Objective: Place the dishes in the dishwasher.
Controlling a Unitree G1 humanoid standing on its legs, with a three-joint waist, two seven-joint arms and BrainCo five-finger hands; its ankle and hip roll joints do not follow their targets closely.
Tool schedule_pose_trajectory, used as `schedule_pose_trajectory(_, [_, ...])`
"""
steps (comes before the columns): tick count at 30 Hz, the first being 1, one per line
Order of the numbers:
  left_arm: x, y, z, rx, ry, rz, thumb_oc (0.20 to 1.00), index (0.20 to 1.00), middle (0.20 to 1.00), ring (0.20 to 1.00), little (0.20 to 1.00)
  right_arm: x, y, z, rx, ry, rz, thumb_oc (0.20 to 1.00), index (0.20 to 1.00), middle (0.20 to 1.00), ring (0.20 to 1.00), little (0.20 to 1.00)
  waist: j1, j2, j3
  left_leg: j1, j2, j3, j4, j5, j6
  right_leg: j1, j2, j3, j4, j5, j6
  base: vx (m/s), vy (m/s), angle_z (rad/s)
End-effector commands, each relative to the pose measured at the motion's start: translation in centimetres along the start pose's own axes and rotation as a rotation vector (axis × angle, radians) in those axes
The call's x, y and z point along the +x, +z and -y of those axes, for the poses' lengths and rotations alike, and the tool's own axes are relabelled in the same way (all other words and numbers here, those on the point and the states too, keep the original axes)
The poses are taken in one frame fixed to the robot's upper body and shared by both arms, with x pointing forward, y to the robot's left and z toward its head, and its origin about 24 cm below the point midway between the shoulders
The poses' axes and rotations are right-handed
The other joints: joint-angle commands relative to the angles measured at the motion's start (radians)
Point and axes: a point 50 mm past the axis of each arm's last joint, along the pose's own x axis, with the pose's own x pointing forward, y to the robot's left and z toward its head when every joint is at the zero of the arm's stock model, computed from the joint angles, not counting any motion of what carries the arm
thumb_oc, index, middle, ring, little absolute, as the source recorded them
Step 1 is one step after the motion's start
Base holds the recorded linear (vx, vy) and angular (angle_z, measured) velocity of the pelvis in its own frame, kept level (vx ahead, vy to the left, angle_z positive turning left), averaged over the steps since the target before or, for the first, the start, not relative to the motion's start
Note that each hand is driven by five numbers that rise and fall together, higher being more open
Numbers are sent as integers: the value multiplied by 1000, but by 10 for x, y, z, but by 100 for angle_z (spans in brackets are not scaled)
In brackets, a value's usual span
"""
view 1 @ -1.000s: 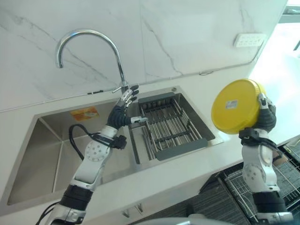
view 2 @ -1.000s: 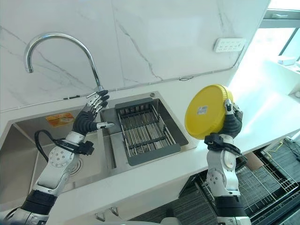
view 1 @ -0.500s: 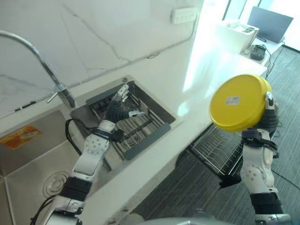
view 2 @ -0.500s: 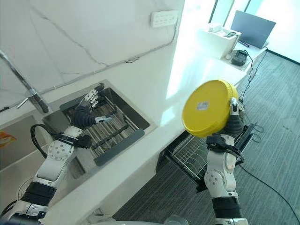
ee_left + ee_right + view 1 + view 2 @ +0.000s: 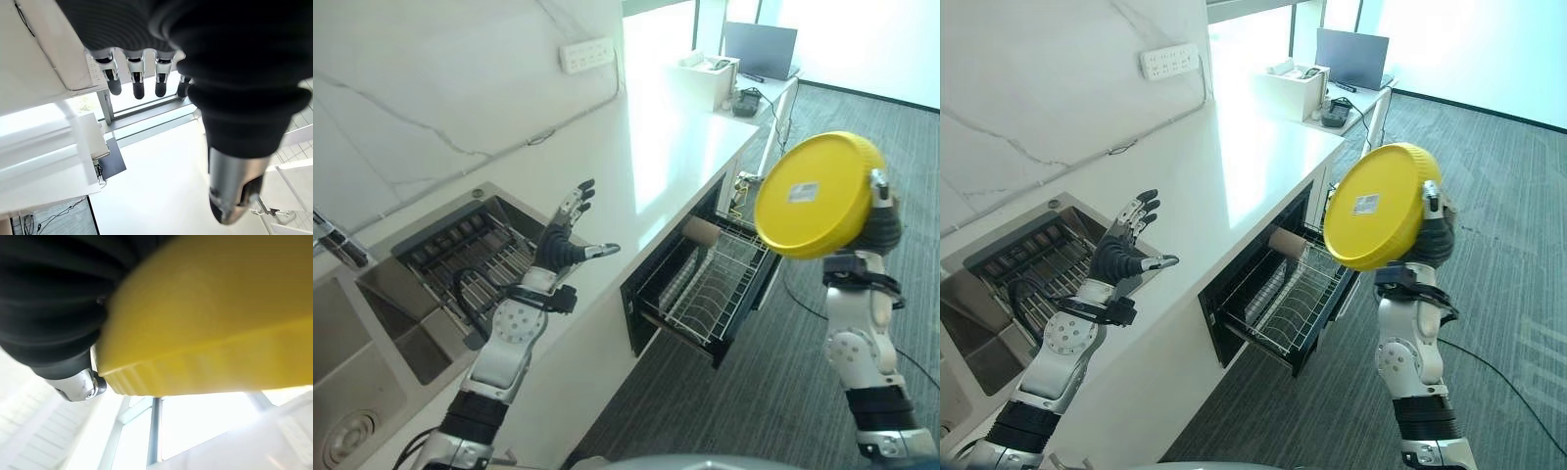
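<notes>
Our right hand [image 5: 879, 227] was curled around the rim of a yellow dish [image 5: 819, 194], which it held upright in the air with its flat underside toward us, the dish sitting above and just inward of the hand. Below and to the left of it, the dishwasher's wire rack [image 5: 710, 289] stood pulled out from under the counter's front edge [image 5: 690, 186]. Our left hand [image 5: 568, 245] hovered over that counter near the sink's drying rack [image 5: 460, 253], fingers spread straight and holding nothing.
</notes>
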Motion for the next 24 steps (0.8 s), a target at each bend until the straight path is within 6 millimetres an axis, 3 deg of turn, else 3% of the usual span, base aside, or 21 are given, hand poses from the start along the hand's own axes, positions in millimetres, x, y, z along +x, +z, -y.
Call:
schedule_pose_trajectory(1, [12, 21, -15, 59, -11, 124, 1000, 1000, 1000, 1000, 1000, 14, 29, -24, 38, 103, 200, 200, 200, 200, 200, 200, 5, -50, -15, -24, -64, 22, 20, -69, 46, -34, 31, -63, 87, -6, -26, 74, 105, 18])
schedule_pose_trajectory(2, [13, 19, -15, 66, -15, 121, 1000, 1000, 1000, 1000, 1000, 16, 26, -27, 40, 104, 198, 200, 200, 200, 200, 200, 10, -47, -14, -15, -87, -15, 9, -80, 57, -37, 35, -51, 86, -18, -31, 79, 118, 31])
schedule_pose_trajectory(4, [18, 19, -10, 81, -21, 116, 1000, 1000, 1000, 1000, 1000, 19, 20, -34, 55, 114, 175, 200, 200, 200, 200, 200, 6, -41, -12, 12, -110, -4, -30, -80, 76, -50, 28, -57, 108, -7, -20, 36, 156, -4])
schedule_pose_trajectory(6, [16, 20, -10, 94, -10, 119, 1000, 1000, 1000, 1000, 1000, 16, 15, -34, 63, 131, 156, 200, 200, 200, 200, 200, 21, -44, -7, 12, -145, -47, -32, -96, 103, -79, 7, -61, 158, 11, -3, -4, 152, -59])
schedule_pose_trajectory(7, [14, 21, -14, 111, -6, 121, 1000, 1000, 1000, 1000, 1000, 10, 7, -35, 94, 137, 137, 200, 200, 200, 200, 200, 37, -38, 1, 13, -166, -38, -27, -113, 134, -114, -1, -90, 288, 21, 2, -10, 140, -119])
schedule_pose_trajectory(9, [15, 19, -14, 127, -20, 115, 1000, 1000, 1000, 1000, 1000, 9, 5, -33, 95, 134, 131, 200, 200, 200, 200, 200, 36, -35, 10, 13, -169, -30, -13, -125, 146, -169, -18, -73, 406, 59, 0, 37, 49, -83])
schedule_pose_trajectory(11, [19, 21, -16, 121, -21, 112, 1000, 1000, 1000, 1000, 1000, 7, 1, -33, 95, 126, 126, 200, 200, 200, 200, 200, 38, -48, 7, 11, -172, -29, 0, -132, 135, -159, -61, -81, 309, 67, -9, 128, -208, -3])
schedule_pose_trajectory(12, [23, 22, -16, 117, -20, 118, 1000, 1000, 1000, 1000, 1000, 8, -1, -32, 97, 121, 127, 200, 200, 200, 200, 200, 34, -58, 4, 17, -169, -45, 7, -146, 116, -147, -112, -76, 144, 97, -6, 190, -414, 42])
schedule_pose_trajectory(14, [25, 26, -16, 121, -21, 125, 1000, 1000, 1000, 1000, 1000, 15, -1, -39, 104, 123, 132, 200, 200, 200, 200, 200, 20, -75, 12, 45, -154, -52, 5, -186, 96, -187, -182, -35, 46, 258, 52, 208, -497, 35])
schedule_pose_trajectory(15, [24, 27, -17, 127, -20, 124, 1000, 1000, 1000, 1000, 1000, 17, 0, -42, 110, 126, 131, 200, 200, 200, 200, 200, 20, -78, 16, 54, -145, -57, 4, -196, 95, -202, -191, -23, 43, 286, 63, 203, -510, 27])
schedule_pose_trajectory(16, [21, 24, -21, 132, -18, 109, 1000, 1000, 1000, 1000, 1000, 20, -1, -40, 117, 123, 112, 200, 200, 200, 200, 200, 34, -79, 10, 44, -112, -58, 24, -198, 90, -173, -170, -53, 36, 205, 59, 159, -387, 37])
schedule_pose_trajectory(18, [15, 20, -21, 124, -2, 98, 1000, 1000, 1000, 1000, 1000, 20, -2, -38, 128, 125, 87, 200, 200, 200, 200, 200, 36, -75, 9, 53, -72, -46, 21, -181, 75, -163, -152, -83, 54, 177, 54, 117, -242, 32])
schedule_pose_trajectory(21, [9, 18, -24, 112, 16, 85, 1000, 1000, 1000, 1000, 1000, 14, 2, -34, 112, 146, 62, 200, 200, 200, 200, 200, 21, -64, -1, 60, 26, 6, -27, -100, 38, -133, -97, -96, 78, 79, 40, 111, -142, 32])
schedule_pose_trajectory(23, [8, 16, -21, 99, 4, 80, 1000, 1000, 1000, 1000, 1000, 14, 1, -32, 103, 136, 56, 200, 200, 200, 200, 200, 17, -60, -6, 62, 66, 36, -52, -56, 16, -114, -78, -117, 82, 51, 31, 109, -94, 17])
schedule_pose_trajectory(24, [9, 16, -17, 88, -15, 83, 1000, 1000, 1000, 1000, 1000, 13, 1, -30, 92, 125, 53, 200, 200, 200, 200, 200, 13, -56, -9, 67, 98, 81, -71, -18, -5, -100, -74, -157, 82, 47, 24, 88, -44, 38])
